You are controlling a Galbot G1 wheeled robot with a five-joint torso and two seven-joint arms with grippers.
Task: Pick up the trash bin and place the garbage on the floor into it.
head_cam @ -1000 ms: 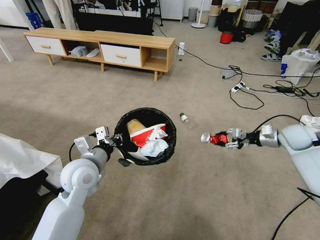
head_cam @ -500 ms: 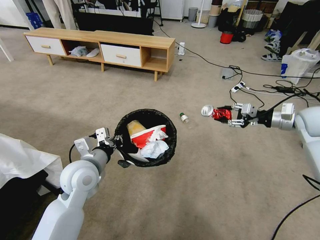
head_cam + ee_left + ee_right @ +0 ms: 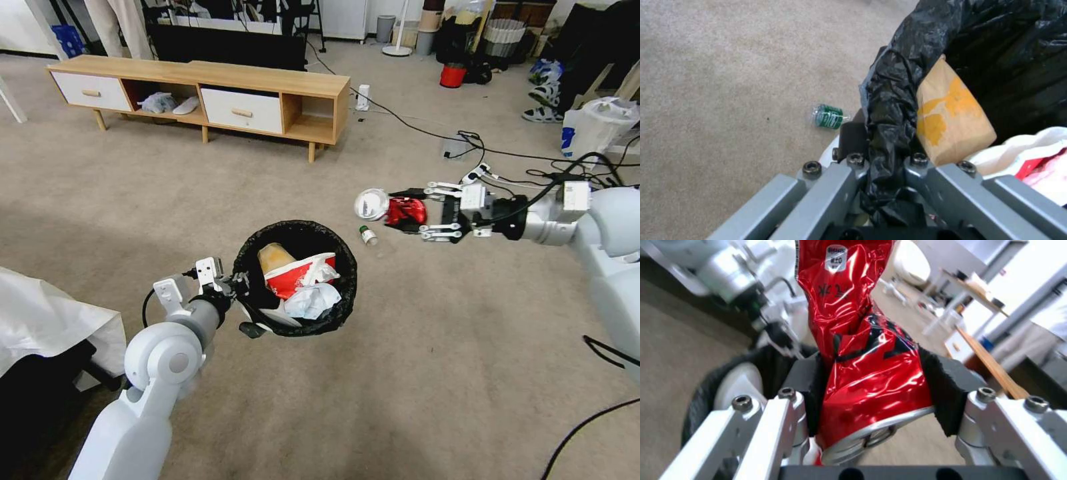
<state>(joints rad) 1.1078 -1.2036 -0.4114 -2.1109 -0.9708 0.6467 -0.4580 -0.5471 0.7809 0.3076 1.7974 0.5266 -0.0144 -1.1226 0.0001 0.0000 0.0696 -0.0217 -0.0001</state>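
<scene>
Red crushed metal can point(image 3: 405, 211) is being pinched by the right gripper point(image 3: 427, 212) in the air beyond the white round plastic trash bin point(image 3: 297, 279), whose black-lined rim the left gripper point(image 3: 235, 283) is clamping. Carrying step; next, I judge, bringing the can above the bin's opening.

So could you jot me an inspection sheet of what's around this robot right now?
Surface: beige carpet floor.
Job's things: trash bin, black-lined, holding a red-white carton, brown cardboard and tissue; crushed red can held in the air; bottle lying on the carpet.
Clutter: white bag, red bucket.
Grippers: left gripper clamps the bin's rim; right gripper grips the can up and to the right of the bin.
Cables: black cords and power strip on the carpet, far right.
Surroundings: wooden TV cabinet.
</scene>
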